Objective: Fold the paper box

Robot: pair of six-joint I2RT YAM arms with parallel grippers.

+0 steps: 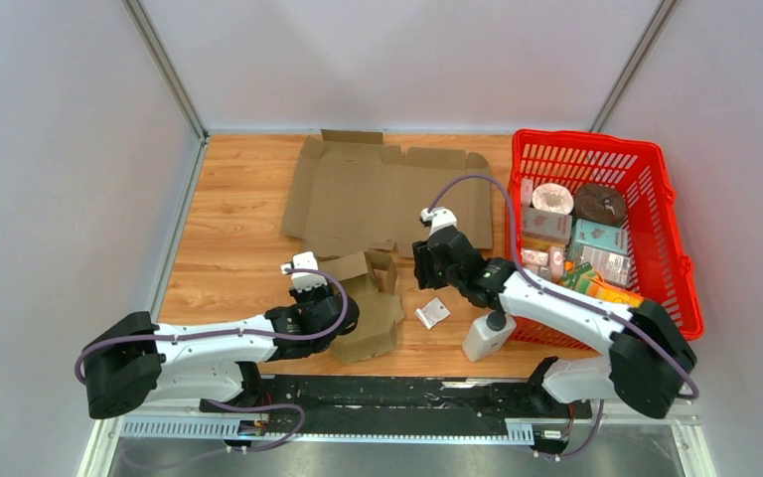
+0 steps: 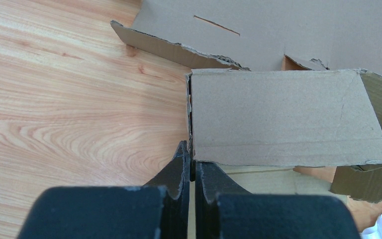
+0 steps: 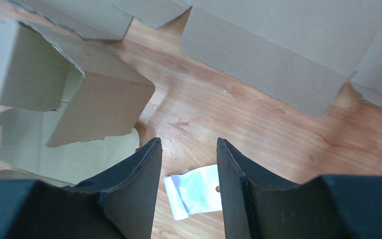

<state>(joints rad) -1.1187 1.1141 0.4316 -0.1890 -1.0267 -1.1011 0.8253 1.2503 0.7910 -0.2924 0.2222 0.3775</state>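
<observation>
A small brown paper box (image 1: 370, 298) lies partly folded on the wooden table near its front middle. My left gripper (image 1: 310, 288) is shut on the box's left wall; in the left wrist view the fingers (image 2: 179, 169) pinch the cardboard edge of that raised panel (image 2: 283, 117). My right gripper (image 1: 427, 266) is open and empty, just right of the box, hovering over the table. In the right wrist view its gripper (image 3: 189, 149) is above a small white plastic bag (image 3: 194, 191), with the box's flaps (image 3: 99, 107) to the left.
A large flat cardboard sheet (image 1: 382, 194) lies at the back of the table. A red basket (image 1: 646, 169) with several packaged goods stands at the right. A white bottle (image 1: 487, 336) and the plastic bag (image 1: 433, 313) lie near the front.
</observation>
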